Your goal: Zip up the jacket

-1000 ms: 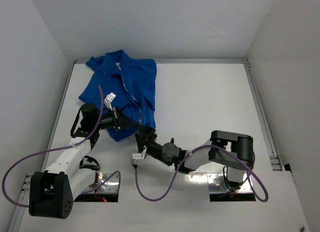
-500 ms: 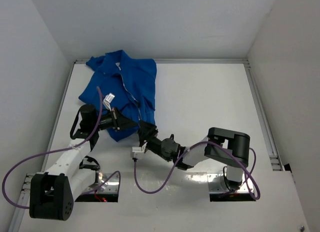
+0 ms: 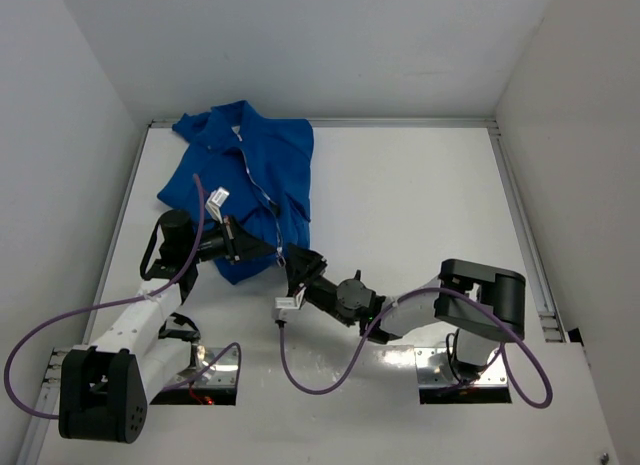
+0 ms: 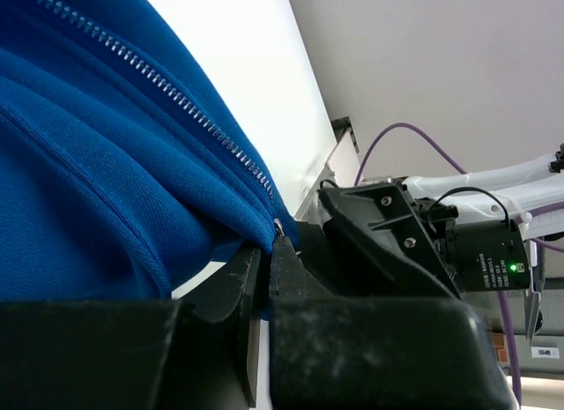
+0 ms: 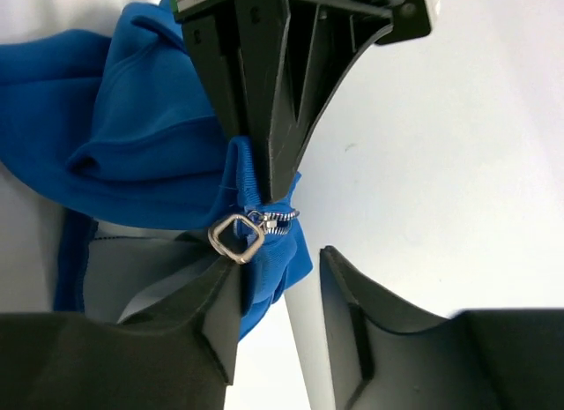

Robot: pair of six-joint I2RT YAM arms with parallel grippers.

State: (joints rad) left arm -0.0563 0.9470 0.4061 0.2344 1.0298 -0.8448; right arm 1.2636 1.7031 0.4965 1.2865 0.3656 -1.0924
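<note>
The royal-blue jacket (image 3: 245,175) lies at the far left of the table, its pale zipper line (image 3: 262,190) running down the front. My left gripper (image 3: 272,251) is shut on the jacket's bottom hem (image 4: 256,225) beside the zipper end. My right gripper (image 3: 297,262) is open right at that hem, facing the left gripper. In the right wrist view the silver pull (image 5: 236,236) hangs at the zipper's bottom end, touching the tip of my left finger (image 5: 211,291); the hem corner (image 5: 278,251) sits between the open jaws (image 5: 278,291).
White walls enclose the table on three sides. A metal rail (image 3: 525,225) runs along the right edge. Purple cables (image 3: 300,370) loop from both arms near the bases. The white table surface (image 3: 420,205) spreads right of the jacket.
The right arm has shifted slightly to the right, moving its gripper a little away from the left gripper. The left arm has held still on the hem.
</note>
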